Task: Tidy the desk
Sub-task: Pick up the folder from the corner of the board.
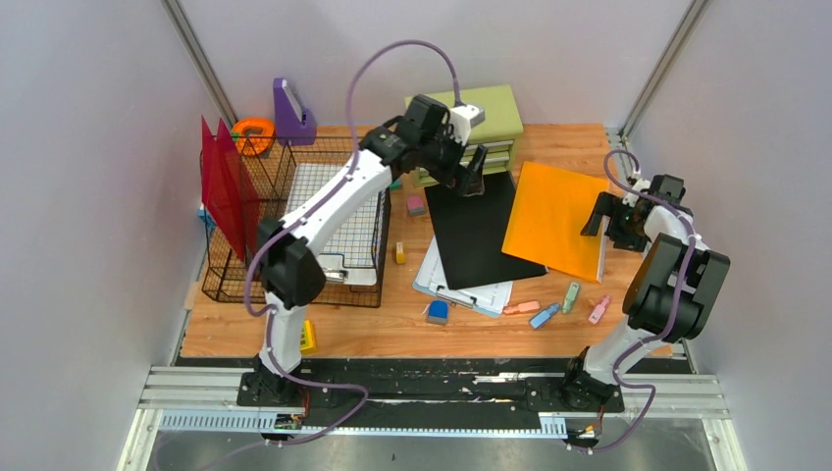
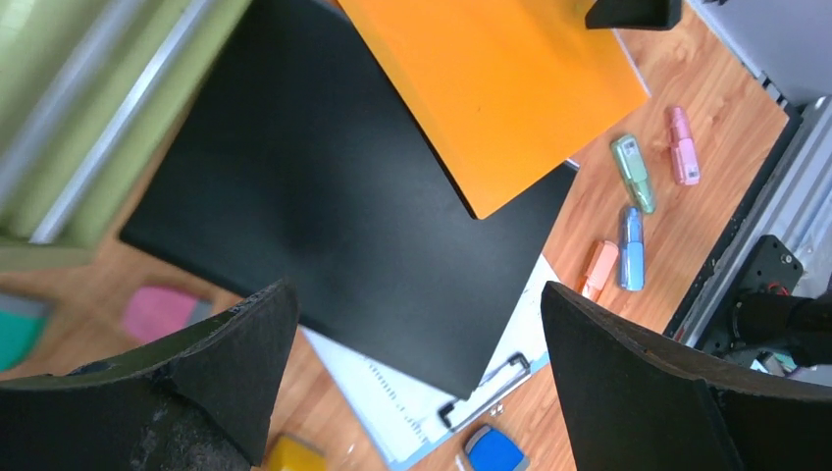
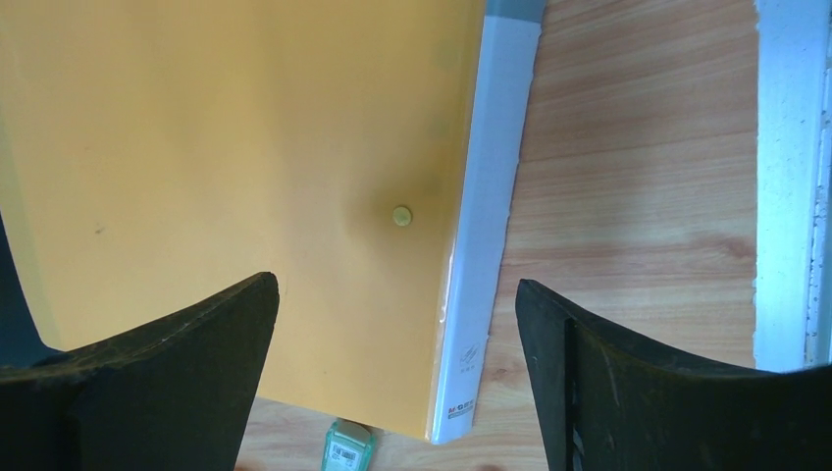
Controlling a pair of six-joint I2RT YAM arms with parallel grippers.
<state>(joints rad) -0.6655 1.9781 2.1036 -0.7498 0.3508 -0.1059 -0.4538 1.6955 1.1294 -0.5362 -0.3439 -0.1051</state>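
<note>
The desk (image 1: 579, 334) is a wood-grain top with a black and metal rail at its near edge. On it a black folder (image 1: 481, 231) lies over a clipboard with white paper (image 1: 461, 287), and an orange folder (image 1: 554, 218) overlaps the black one. My left gripper (image 1: 474, 177) is open and empty above the black folder's far end, next to the green drawer cabinet (image 1: 481, 123). In the left wrist view it (image 2: 417, 324) hangs over the black folder (image 2: 324, 196). My right gripper (image 1: 603, 214) is open and empty over the orange folder's right edge (image 3: 226, 167).
Several highlighters (image 1: 559, 306) and a blue block (image 1: 438, 312) lie near the front. A pink block (image 1: 416, 205) and a yellow one (image 1: 399, 252) lie beside the wire basket (image 1: 294, 226). Red folders (image 1: 224, 186), a purple file holder (image 1: 290, 113) and an orange tape dispenser (image 1: 253, 132) stand at the back left.
</note>
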